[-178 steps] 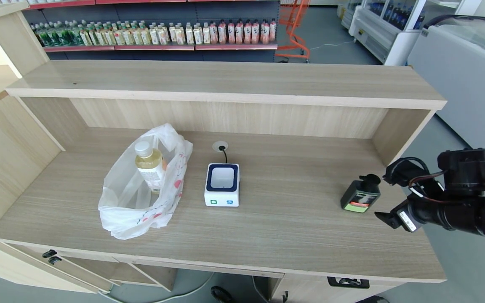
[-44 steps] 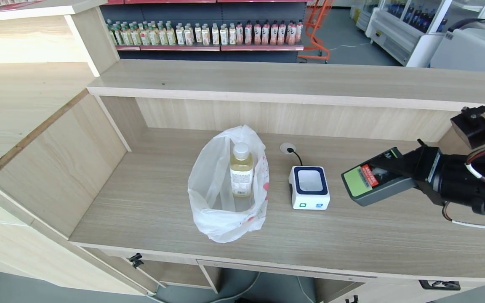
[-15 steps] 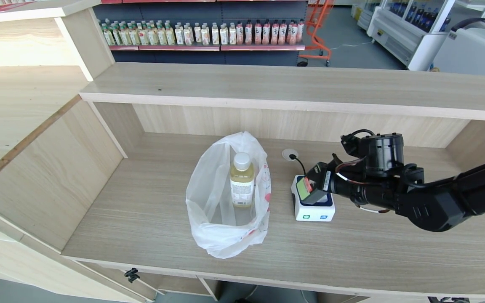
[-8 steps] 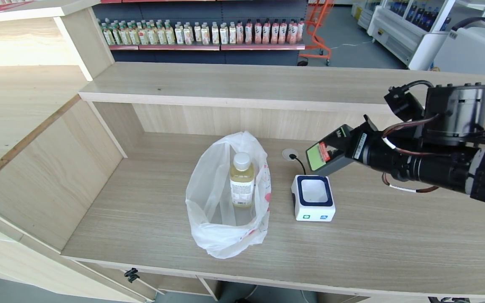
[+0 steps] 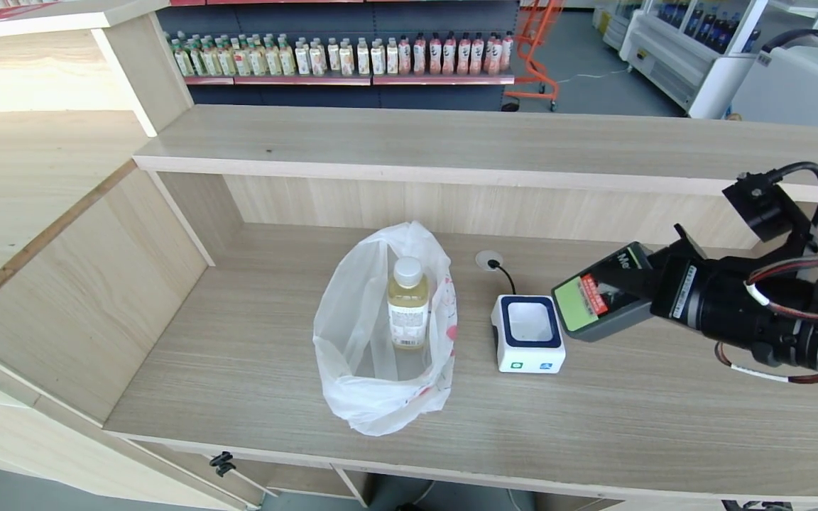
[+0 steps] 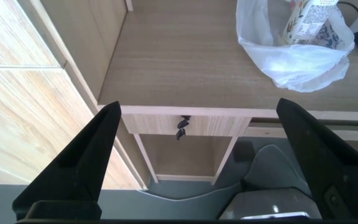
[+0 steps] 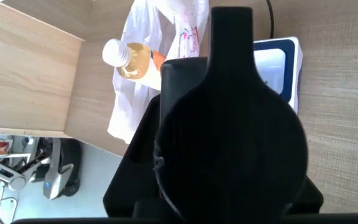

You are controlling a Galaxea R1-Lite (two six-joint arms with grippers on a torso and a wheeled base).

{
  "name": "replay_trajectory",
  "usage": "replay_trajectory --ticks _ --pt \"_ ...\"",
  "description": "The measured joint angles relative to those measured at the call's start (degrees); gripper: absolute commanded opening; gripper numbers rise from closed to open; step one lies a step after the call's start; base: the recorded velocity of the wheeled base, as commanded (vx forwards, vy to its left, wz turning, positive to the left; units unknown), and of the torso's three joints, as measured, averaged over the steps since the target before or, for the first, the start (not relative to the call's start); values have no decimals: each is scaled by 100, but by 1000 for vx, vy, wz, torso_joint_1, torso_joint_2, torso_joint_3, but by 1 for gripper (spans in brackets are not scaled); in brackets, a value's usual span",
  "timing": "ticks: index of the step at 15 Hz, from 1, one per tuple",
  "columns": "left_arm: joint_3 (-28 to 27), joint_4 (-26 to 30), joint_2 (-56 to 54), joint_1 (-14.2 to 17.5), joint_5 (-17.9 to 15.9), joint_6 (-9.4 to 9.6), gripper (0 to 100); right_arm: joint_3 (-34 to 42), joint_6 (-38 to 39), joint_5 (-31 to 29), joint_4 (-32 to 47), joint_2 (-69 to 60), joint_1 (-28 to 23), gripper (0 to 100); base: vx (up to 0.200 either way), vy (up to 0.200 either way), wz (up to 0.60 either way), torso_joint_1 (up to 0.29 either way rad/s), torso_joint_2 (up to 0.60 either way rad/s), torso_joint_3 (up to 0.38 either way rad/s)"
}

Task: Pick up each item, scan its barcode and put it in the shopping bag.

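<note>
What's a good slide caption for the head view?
Right gripper holds a dark bottle by the scanner; a drink bottle stands in the shopping bag.

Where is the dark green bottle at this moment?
In the head view the dark green bottle is on the robot's right, held in the right gripper above the counter, just right of the white scanner.
</note>
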Motion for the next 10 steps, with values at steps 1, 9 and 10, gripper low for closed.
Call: replay_trajectory --ticks 1,9,10 --pt "0 0 0 0 0 0 100 11 111 51 -2 -20 37 0 0 200 0 2 2 2" --pt "2 -2 0 5 -1 0 100 -282 128 -178 1 728 1117 0 0 25 0 -2 -1 0" --pt "2 0 0 -1 0 -2 100 -389 98 -219 -13 929 1197 0 0 0 0 0 0 0"
